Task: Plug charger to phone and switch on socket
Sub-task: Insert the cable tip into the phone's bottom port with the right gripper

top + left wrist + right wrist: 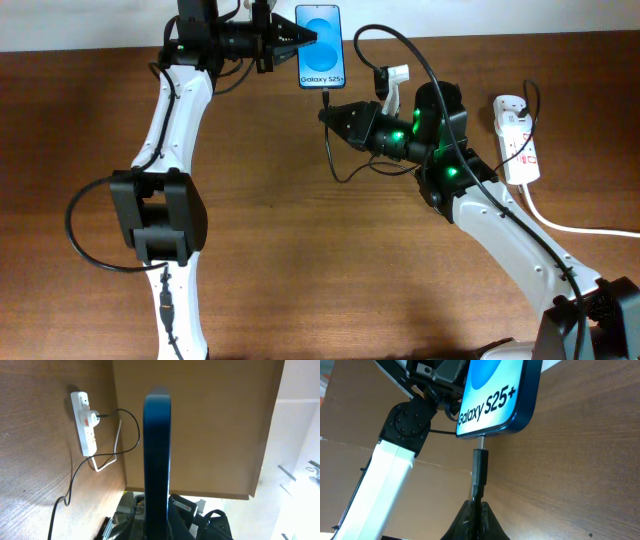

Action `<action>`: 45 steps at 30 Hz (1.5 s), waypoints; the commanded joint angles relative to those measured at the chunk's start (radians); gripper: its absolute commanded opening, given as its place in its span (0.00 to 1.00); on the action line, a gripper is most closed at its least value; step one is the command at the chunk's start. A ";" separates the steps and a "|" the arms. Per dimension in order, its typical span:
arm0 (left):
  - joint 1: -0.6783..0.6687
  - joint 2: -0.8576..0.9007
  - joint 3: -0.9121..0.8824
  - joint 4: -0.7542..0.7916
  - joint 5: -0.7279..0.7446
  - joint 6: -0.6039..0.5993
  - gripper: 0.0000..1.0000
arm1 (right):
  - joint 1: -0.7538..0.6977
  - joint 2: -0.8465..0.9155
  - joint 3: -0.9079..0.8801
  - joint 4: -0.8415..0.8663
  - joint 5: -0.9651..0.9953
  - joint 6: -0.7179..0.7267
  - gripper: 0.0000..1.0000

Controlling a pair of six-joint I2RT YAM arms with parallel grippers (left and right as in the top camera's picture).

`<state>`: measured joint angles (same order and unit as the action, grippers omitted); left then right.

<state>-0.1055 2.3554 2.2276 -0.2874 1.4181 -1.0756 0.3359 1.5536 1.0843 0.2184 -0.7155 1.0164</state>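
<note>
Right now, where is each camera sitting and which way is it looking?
Overhead: above the table, looking straight down; shows the left claw holding the phone and the right claw holding the charger.
Left wrist: behind the left claw, facing the phone's edge and the socket beyond; its claw barely shows at the bottom.
Right wrist: behind the right claw, facing the charger's plug at the phone's bottom; its claw tips show.
Overhead and left wrist both show the socket.

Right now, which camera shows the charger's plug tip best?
The right wrist view: the plug tip is big and sharp mid-picture, meeting the phone from below. Overhead shows it as a tiny dark speck under the phone. The left wrist view shows only the phone edge-on, no tip.
</note>
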 commanded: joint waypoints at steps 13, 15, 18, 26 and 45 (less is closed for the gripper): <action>-0.032 -0.001 0.017 0.004 0.072 -0.008 0.00 | -0.013 0.007 0.005 0.011 0.018 -0.010 0.04; -0.032 -0.001 0.017 0.011 0.095 -0.002 0.00 | -0.031 0.007 0.005 0.011 0.017 -0.013 0.04; -0.032 -0.001 0.017 0.010 0.113 0.016 0.00 | -0.036 0.007 0.005 0.030 0.017 -0.013 0.04; -0.032 -0.001 0.017 0.010 0.154 0.034 0.00 | -0.044 0.007 0.005 0.056 0.037 -0.016 0.04; -0.014 -0.001 0.017 0.011 0.134 0.045 0.00 | -0.069 0.007 0.005 0.029 -0.021 -0.075 0.31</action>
<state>-0.1249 2.3554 2.2276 -0.2829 1.4780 -1.0592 0.2832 1.5551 1.0809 0.2596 -0.7567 0.9695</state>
